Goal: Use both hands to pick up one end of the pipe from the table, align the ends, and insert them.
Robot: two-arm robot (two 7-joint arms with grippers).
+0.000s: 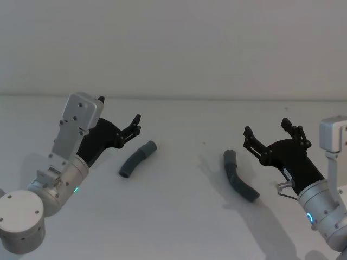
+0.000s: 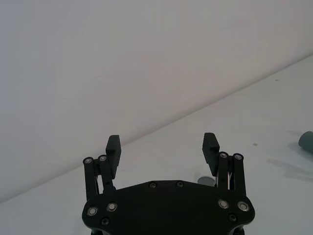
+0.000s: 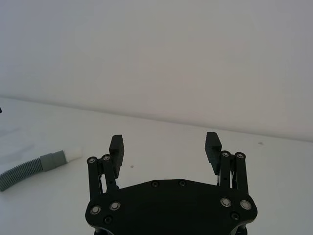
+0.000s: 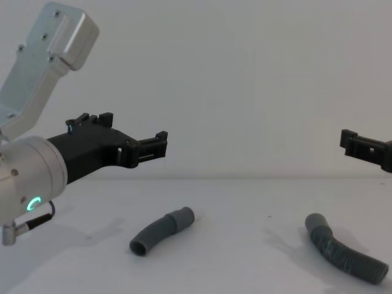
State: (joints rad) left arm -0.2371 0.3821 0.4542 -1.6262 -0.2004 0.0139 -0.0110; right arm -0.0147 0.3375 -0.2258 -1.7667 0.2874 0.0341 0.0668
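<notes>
White table (image 1: 179,227) spreads before us, with a plain pale wall (image 1: 173,43) behind. Two curved grey hose pieces lie on it, well apart: the left pipe piece (image 1: 137,158) close to our left gripper (image 1: 135,124), the right pipe piece (image 1: 238,176) near our right gripper (image 1: 267,128). Both grippers hover above the table, fingers spread wide, holding nothing

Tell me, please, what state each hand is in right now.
Left hand: open, empty, hovering left of one pipe piece.
Right hand: open, empty, hovering right of the other pipe piece.
</notes>
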